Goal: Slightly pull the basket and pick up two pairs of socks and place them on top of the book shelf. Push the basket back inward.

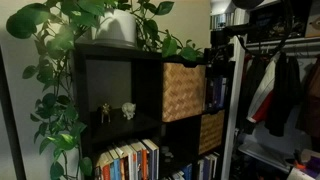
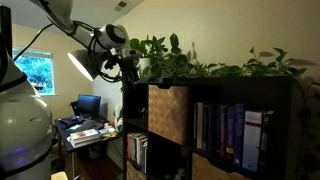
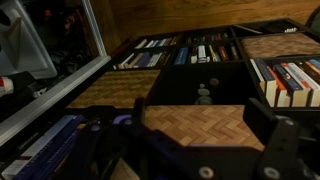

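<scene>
Exterior views both show the tall black-brown cube book shelf (image 1: pixel 110 50) (image 2: pixel 240 88) with the large light-tan checkered woven basket (image 1: pixel 183 90) (image 2: pixel 168 112) seated fully inside an upper compartment. Cube-shaped, it has no clear long axis; its front face looks squarely out into the room. The hand (image 3: pixel 185 140), fingers spread wide and empty in the wrist view, hovers apart from it. Pulled too far, the basket could tip out; the trailing green leafy plant (image 1: pixel 55 70) on top could snag the hand.
</scene>
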`<state>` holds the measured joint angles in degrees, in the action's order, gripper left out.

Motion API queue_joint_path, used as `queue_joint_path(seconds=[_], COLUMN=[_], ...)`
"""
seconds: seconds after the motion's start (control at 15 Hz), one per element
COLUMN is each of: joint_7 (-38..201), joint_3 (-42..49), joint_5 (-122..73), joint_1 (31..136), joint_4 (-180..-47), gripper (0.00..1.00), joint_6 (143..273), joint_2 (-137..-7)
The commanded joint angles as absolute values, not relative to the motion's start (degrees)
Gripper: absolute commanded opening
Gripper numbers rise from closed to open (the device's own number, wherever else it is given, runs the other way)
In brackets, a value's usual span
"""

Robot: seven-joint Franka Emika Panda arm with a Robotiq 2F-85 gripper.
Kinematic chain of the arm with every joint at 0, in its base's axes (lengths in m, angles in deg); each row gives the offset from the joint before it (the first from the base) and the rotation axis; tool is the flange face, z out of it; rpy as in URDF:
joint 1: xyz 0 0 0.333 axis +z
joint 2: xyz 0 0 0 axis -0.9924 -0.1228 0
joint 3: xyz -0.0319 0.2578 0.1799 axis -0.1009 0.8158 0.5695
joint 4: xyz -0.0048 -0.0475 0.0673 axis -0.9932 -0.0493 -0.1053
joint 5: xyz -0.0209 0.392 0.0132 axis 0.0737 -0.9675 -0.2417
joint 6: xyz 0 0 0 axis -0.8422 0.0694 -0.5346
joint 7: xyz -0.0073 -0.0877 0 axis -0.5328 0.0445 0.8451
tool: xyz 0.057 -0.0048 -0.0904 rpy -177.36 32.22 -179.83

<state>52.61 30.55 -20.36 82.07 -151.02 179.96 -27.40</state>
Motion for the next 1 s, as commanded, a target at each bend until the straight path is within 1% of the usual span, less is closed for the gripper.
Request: queue_joint_path(seconds=[0.0, 0.47, 0.93], joint_7=[51.74, 51.74, 68.28], joint_3=[28.79, 28.79, 22.21], joint_5=[-19.36, -19.36, -17.03], joint_1=[84.26, 84.26, 85.39], joint_4=[-150.82, -150.82, -151.15], gripper=[1.0, 1.0, 1.0], joint_6=[179.66, 179.66, 190.35], joint_2=[-27.9, -27.9, -29.06])
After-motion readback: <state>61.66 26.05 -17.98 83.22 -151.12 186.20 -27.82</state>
